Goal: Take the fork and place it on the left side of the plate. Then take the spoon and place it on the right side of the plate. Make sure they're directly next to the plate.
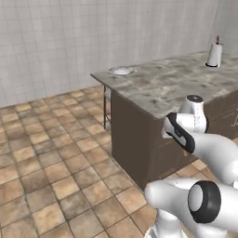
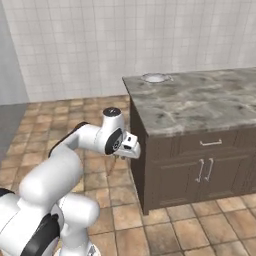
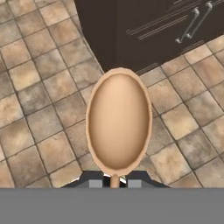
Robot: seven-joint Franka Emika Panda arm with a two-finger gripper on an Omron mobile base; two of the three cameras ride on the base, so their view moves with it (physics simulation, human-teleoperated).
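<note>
A: Left base view first. What is there?

B: The white arm is folded in front of the dark cabinet block. On its grey marbled worktop, near the far left corner, sits the round shallow plate with a grey rim. A white paper-towel roll on an upright holder stands well apart, at the far right. The fork cannot be made out at this size.

A: Right base view?

B: The tool hangs over the brown tiled floor, beside the cabinet's end panel and below worktop level. A thin brownish sliver points down from it. The plate shows as a pale oval near the worktop's far left corner.

A: Hand view?

B: The small brown wooden spoon stands out from the tool, long oval bowl facing the camera. The fingertips are nearly closed, pinching the thin handle at its base.

A: How should the step in hand be done well?

B: Judged from this, the spoon is in transport. Lift the tool above the worktop edge before moving inward, so the bowl clears the cabinet. Keep the pinch firm. Lay the spoon flat, directly against the plate's right side, not on the rim.
</note>
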